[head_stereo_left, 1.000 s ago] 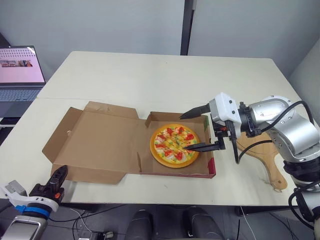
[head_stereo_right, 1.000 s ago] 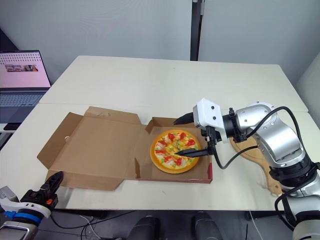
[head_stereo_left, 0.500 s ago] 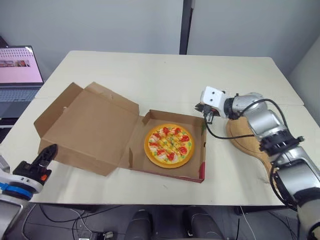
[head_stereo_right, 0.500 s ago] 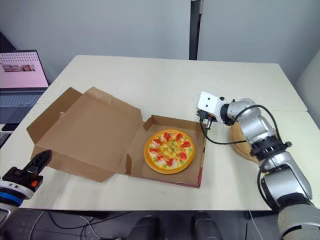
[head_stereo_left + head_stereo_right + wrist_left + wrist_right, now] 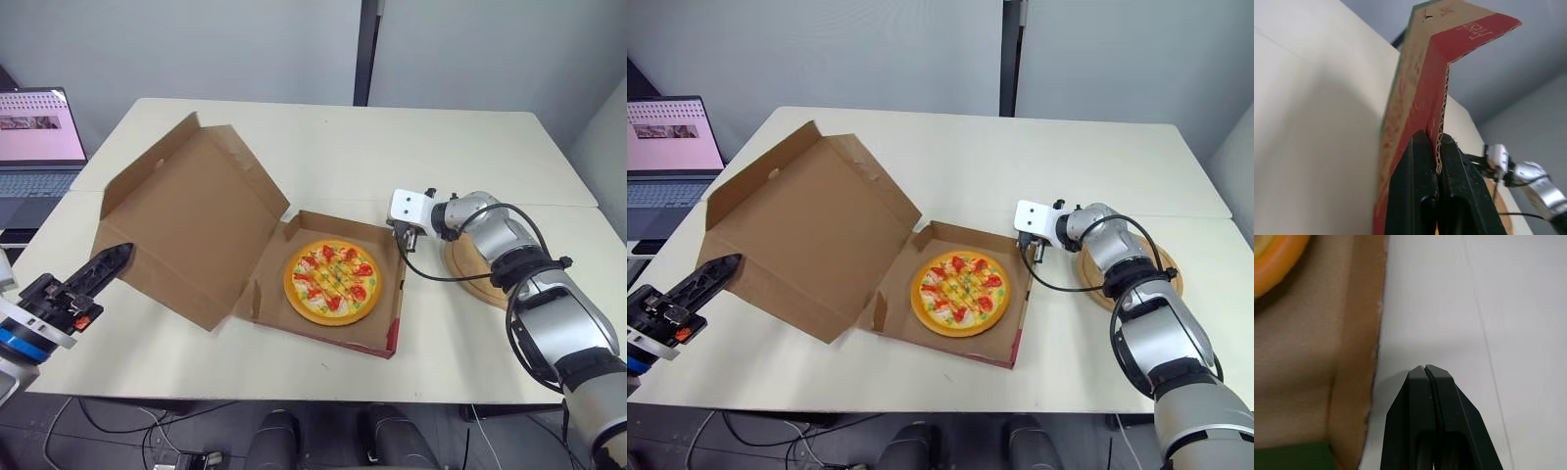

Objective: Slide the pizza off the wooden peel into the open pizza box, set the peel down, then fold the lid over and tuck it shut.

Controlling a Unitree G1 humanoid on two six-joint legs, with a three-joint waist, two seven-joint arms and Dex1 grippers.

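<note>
Brown cardboard lid (image 5: 186, 220) is up at a steep tilt, off at about 9 o'clock from the pizza (image 5: 331, 281); the pizza's sitting flat inside the base of the pizza box (image 5: 396, 304), roughly centred, orange crust just clear of the walls; so that part's done, lid not yet folded over.

Your left gripper (image 5: 120, 255) is at the lid's outer edge, around 9 o'clock from the box; in the left wrist view the corrugated edge with the red print runs down right between the two black fingers (image 5: 1418, 166), and they're squeezed narrow onto it, so you're pinching the lid.

Your right gripper (image 5: 1424, 368) is at about 2 o'clock from the pizza, just beside the box's right wall and over bare table (image 5: 323, 147); its fingers are pressed together with nothing between them.

The wooden peel (image 5: 475, 282) lies flat on the table at 3 o'clock from the box, apart from it, partly hidden under your right arm; there's a laptop (image 5: 34, 147) with its screen lit way out at 10 o'clock, off the table's edge.
</note>
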